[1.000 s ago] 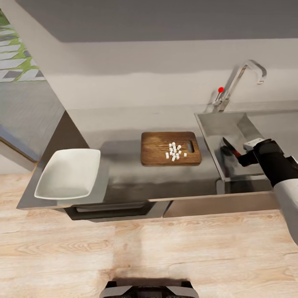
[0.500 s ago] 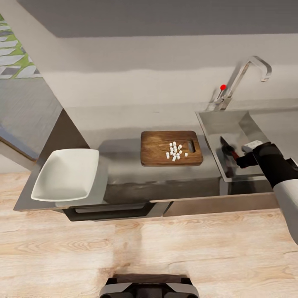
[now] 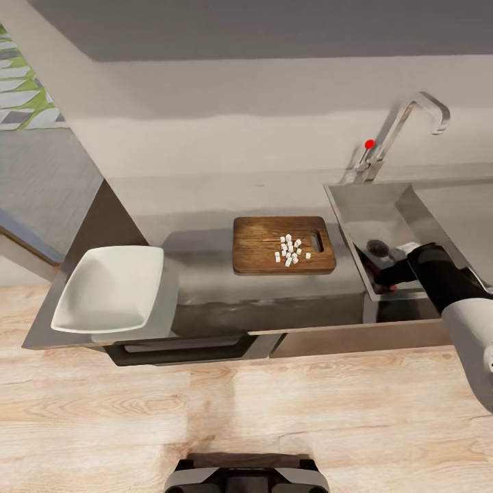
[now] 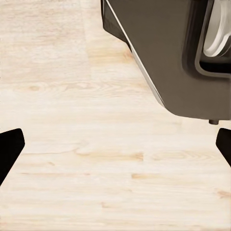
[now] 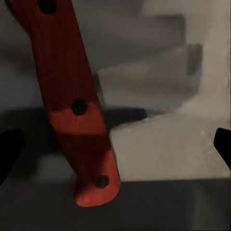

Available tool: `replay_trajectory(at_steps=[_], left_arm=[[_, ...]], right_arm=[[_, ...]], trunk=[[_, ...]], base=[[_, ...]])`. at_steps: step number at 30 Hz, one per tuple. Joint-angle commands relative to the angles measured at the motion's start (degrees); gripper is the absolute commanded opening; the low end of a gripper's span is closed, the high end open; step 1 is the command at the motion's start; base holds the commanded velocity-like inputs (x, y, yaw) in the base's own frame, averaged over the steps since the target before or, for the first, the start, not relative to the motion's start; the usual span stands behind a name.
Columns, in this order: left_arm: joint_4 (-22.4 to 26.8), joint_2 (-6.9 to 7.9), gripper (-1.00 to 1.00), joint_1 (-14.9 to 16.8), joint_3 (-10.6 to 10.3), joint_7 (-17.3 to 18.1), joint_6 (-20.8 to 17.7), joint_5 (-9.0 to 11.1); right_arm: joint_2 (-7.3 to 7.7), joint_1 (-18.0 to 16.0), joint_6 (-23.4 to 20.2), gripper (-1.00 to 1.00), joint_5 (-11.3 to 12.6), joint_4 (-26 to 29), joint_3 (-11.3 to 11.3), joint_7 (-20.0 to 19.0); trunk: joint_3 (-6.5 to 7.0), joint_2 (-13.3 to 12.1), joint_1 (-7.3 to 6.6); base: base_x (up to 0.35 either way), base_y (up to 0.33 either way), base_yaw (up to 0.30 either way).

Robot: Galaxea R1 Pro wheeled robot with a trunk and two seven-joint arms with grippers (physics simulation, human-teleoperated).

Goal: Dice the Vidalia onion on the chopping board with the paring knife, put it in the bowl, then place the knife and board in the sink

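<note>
Red riveted paring knife (image 5: 72,103) seen between spread right gripper (image 5: 115,144) fingers inside steel sink (image 3: 356,205), diced white onion (image 3: 290,250) on wooden chopping board (image 3: 260,246), left gripper (image 4: 115,144) jaws wide.

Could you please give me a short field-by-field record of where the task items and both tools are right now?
Diced onion: small white pieces on the chopping board, none in the bowl
Bowl: white bowl, empty, at the countertop's left end
Paring knife: red handle between the right tool's spread fingers, apparently ungripped
Right tool: right tool open, down in the sink
Left tool: left tool open, over the wooden floor
</note>
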State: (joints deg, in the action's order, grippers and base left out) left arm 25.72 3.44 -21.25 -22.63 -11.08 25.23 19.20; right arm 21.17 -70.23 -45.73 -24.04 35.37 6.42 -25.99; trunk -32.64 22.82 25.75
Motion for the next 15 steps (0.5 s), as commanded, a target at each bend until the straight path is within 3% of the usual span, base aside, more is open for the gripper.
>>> replay_trajectory(at_steps=[1, 4, 6, 7, 8, 11, 15], left_arm=[[0.18, 0.08, 1.00, -0.02, -0.49, -0.48, 0.09, 0.31], [0.29, 0.08, 1.00, -0.02, -0.49, -0.45, 0.09, 0.31], [0.35, 0.08, 1.00, -0.02, -0.49, -0.44, 0.09, 0.31], [0.37, 0.08, 1.00, 0.03, -0.49, -0.43, 0.09, 0.31], [0.37, 0.08, 1.00, 0.08, -0.49, -0.43, 0.09, 0.31], [0.31, 0.08, 1.00, 0.14, -0.49, -0.44, 0.09, 0.31], [0.16, 0.08, 1.00, 0.16, -0.49, -0.43, 0.09, 0.31]], right_arm=[[0.04, -0.04, -0.26, 1.00, -0.62, 0.26, 0.19, -0.44], [0.10, -0.06, -0.68, 1.00, -0.65, 2.35, 0.05, -0.33], [0.19, -0.03, -3.09, 1.00, -0.71, 7.34, -0.09, -0.30], [0.24, -0.03, -7.49, 1.00, -0.73, 11.59, -1.06, -0.29], [0.25, -0.03, -8.74, 1.00, -0.72, 13.58, -1.92, -0.31], [0.18, -0.06, -10.55, 1.00, -0.69, 21.50, -4.98, -0.43], [-0.09, -0.04, -11.09, 1.00, -0.53, 30.68, -5.93, -0.66]], trunk=[[-0.08, 0.10, 0.04], [-0.08, 0.10, 0.04], [-0.08, 0.10, 0.04], [-0.08, 0.10, 0.04], [-0.08, 0.10, 0.04], [-0.08, 0.10, 0.04], [-0.08, 0.10, 0.04]], base=[[0.000, 0.000, 0.000], [0.000, 0.000, 0.000], [0.000, 0.000, 0.000], [0.000, 0.000, 0.000], [0.000, 0.000, 0.000], [0.000, 0.000, 0.000], [0.000, 0.000, 0.000]])
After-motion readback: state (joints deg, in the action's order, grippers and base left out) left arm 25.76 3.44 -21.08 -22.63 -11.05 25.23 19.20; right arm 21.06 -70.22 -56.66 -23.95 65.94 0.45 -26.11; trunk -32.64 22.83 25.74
